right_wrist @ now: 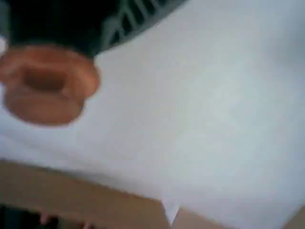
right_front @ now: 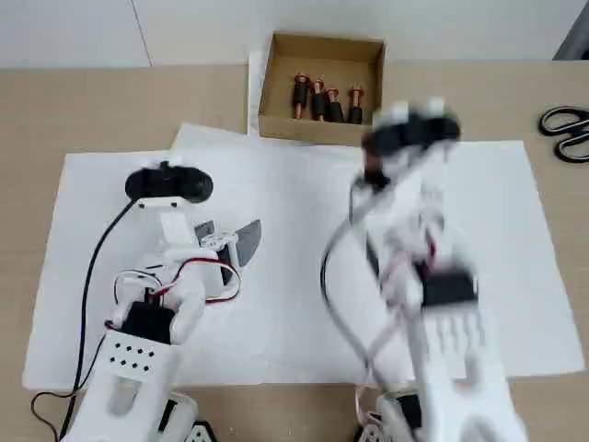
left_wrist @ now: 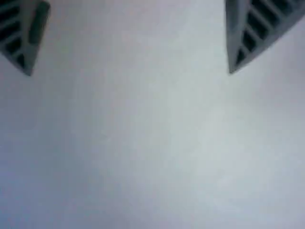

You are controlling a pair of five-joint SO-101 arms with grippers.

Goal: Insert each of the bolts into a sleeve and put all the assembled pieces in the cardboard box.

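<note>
My right gripper [right_front: 374, 177] is shut on an assembled piece, a copper bolt [right_wrist: 47, 85] in a black sleeve [right_wrist: 45, 21]. It hangs over the white paper just in front of the cardboard box [right_front: 317, 130]. In the right wrist view the box's wall [right_wrist: 71, 198] lies just beyond the paper's edge. Several assembled pieces [right_front: 324, 99] lie side by side inside the box. My left gripper [right_front: 227, 238] is open over the paper at the left. Its fingertips [left_wrist: 238, 43] stand wide apart with nothing between them.
A large white paper sheet [right_front: 294, 322] covers the middle of the wooden table. Scissors [right_front: 566, 129] lie at the far right edge. A black cable [right_front: 92, 276] runs along the left arm.
</note>
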